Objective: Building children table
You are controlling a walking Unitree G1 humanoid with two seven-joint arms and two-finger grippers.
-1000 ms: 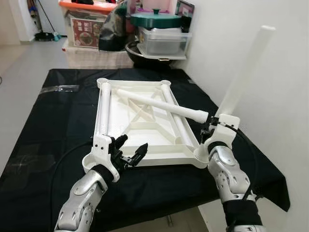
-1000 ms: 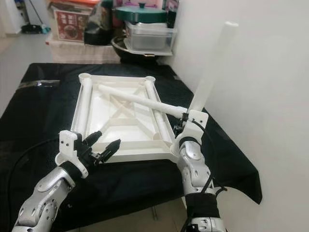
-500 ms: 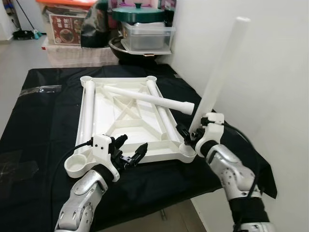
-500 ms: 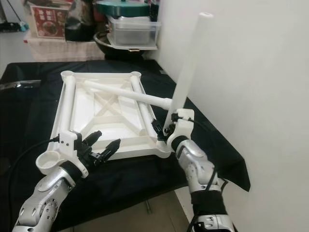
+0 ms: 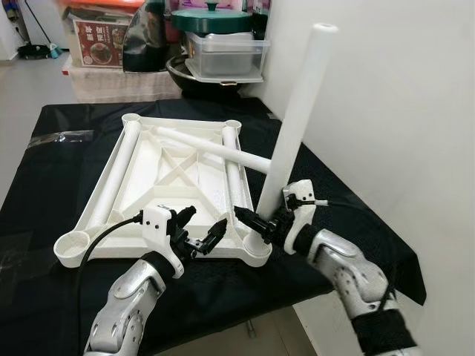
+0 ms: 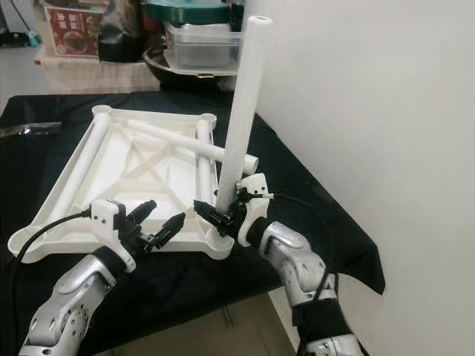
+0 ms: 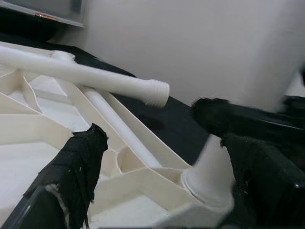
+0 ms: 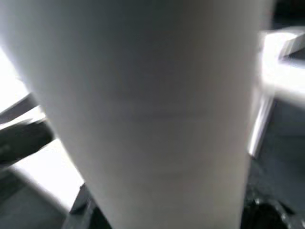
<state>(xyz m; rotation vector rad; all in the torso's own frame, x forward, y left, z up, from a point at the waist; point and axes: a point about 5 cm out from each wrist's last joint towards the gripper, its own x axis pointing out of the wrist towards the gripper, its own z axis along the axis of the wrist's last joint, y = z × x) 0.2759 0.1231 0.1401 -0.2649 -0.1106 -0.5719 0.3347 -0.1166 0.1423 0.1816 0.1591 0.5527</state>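
At lower centre, the right gripper (image 5: 257, 225) pinches an upright leg (image 5: 293, 133) whose foot meets the frame's (image 5: 133, 196) near corner socket (image 5: 256, 250), while the left gripper (image 5: 200, 231), spread, waits just beside.

Black cloth (image 5: 44, 170) lies under both the left pincer (image 5: 206, 224) and the right pincer (image 5: 256, 222). A strip of clear tape (image 5: 59, 136) sits on it, far ahead and left of the left pincer. Well beyond both pincers: clear lidded tub (image 5: 226, 55), green pot lid (image 5: 211, 18) on top, black pan (image 5: 185, 74) beneath, black bag (image 5: 145, 44), red-labelled box (image 5: 100, 48). White wall (image 5: 401, 111) is just right of the right pincer.
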